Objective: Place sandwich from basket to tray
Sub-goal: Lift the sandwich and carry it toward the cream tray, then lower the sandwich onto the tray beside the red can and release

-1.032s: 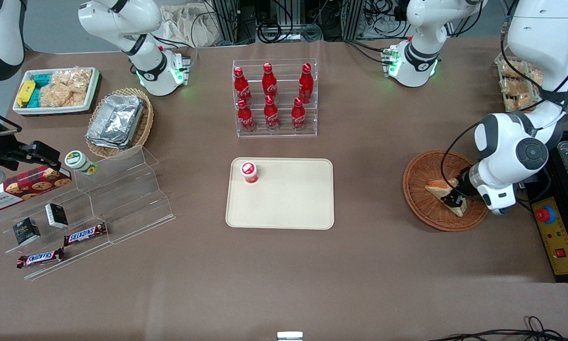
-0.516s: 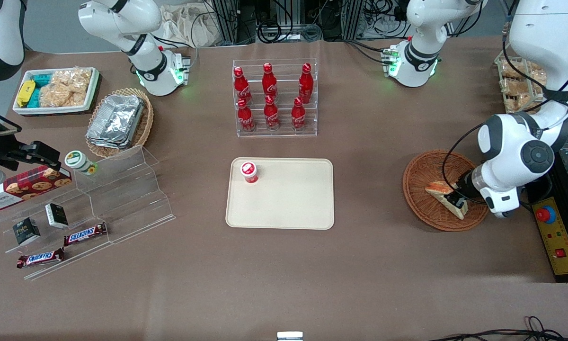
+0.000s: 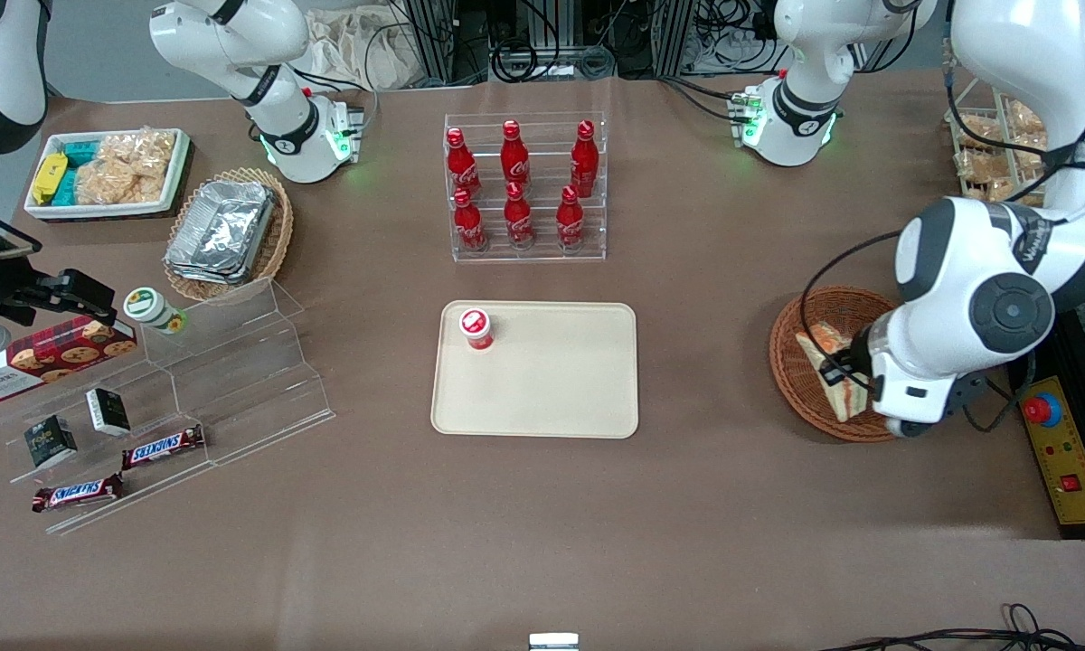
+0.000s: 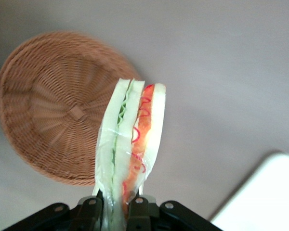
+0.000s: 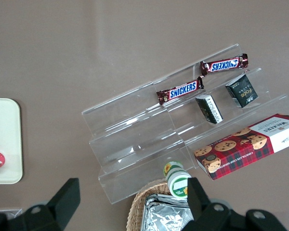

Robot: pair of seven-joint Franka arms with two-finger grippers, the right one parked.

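Observation:
My left gripper (image 3: 854, 384) is shut on the sandwich (image 3: 830, 369), a wrapped white wedge with orange and green filling, and holds it lifted above the reddish-brown wicker basket (image 3: 791, 362). In the left wrist view the sandwich (image 4: 131, 139) stands on edge between my black fingers (image 4: 142, 209), with the basket (image 4: 58, 115) empty below it. The beige tray (image 3: 551, 380) lies at the table's middle, toward the parked arm from the basket, and its corner shows in the left wrist view (image 4: 265, 197).
A small red-capped cup (image 3: 476, 329) stands on the tray's corner. A clear rack of red cola bottles (image 3: 524, 190) stands farther from the front camera than the tray. A control box with a red button (image 3: 1058, 434) sits beside the basket at the table's edge.
My gripper has risen with the sandwich, lifting it off the basket floor and shifting it a little toward the tray. The arm's wrist has turned.

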